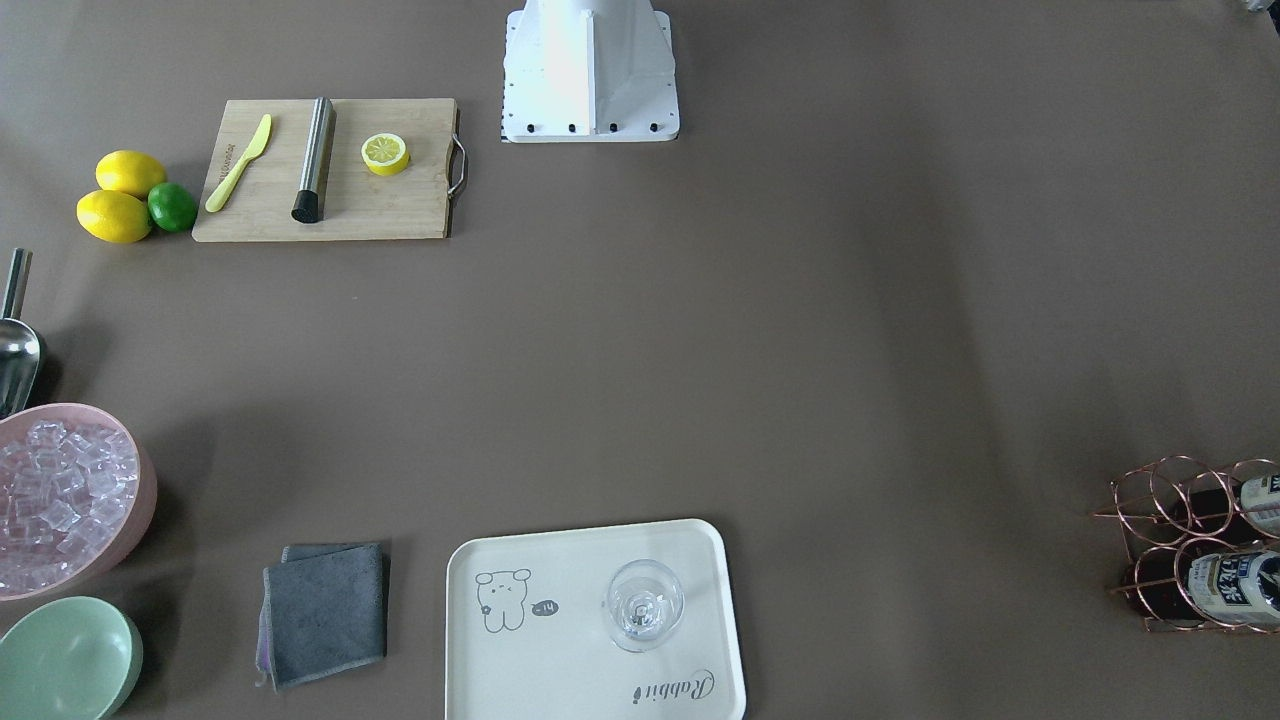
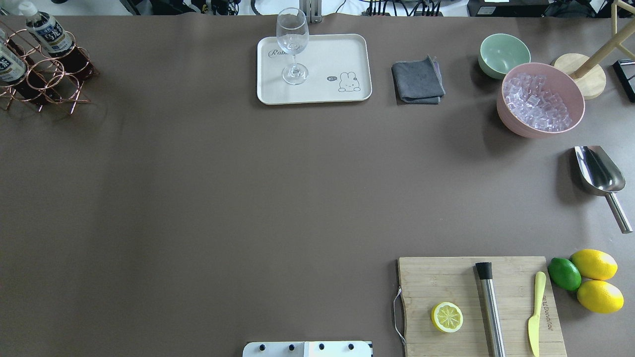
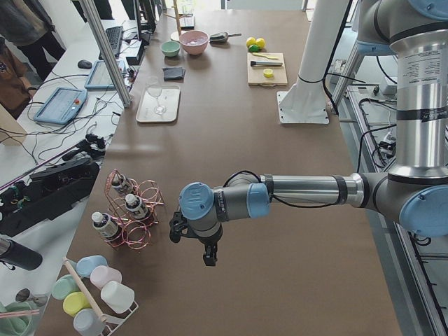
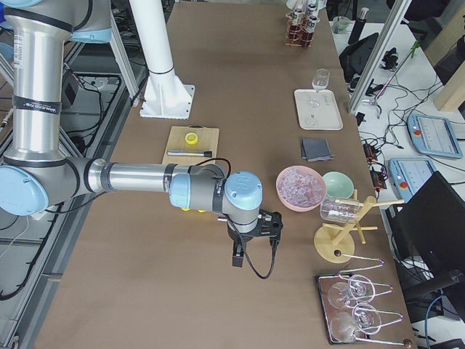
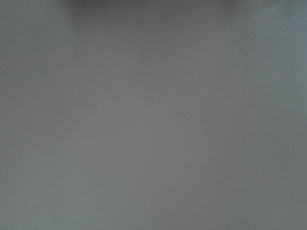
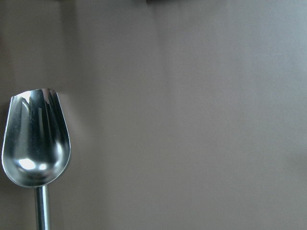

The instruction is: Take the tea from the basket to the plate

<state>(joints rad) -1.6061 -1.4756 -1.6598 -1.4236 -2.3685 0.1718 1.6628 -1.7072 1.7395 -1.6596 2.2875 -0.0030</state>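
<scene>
The basket [image 2: 44, 82], a copper wire rack, stands at the table's far left corner and holds tea bottles [image 2: 47, 29] with white caps; it also shows in the front view [image 1: 1150, 500] and the exterior left view [image 3: 143, 224]. The plate [image 2: 337, 49] lies at the far middle of the table with a stemmed glass [image 2: 292, 44] on it. My left gripper [image 3: 208, 259] hangs above the table to the right of the basket in the exterior left view. My right gripper [image 4: 236, 258] hangs above the table's other end. I cannot tell whether either gripper is open or shut.
A grey cloth [image 2: 417, 80], a green bowl [image 2: 503, 54] and a pink bowl of ice [image 2: 540, 99] stand right of the plate. A metal scoop [image 2: 598, 173] lies at the right edge. A cutting board [image 2: 476, 302] carries a lemon half, a steel bar and a knife, beside whole citrus [image 2: 593, 280].
</scene>
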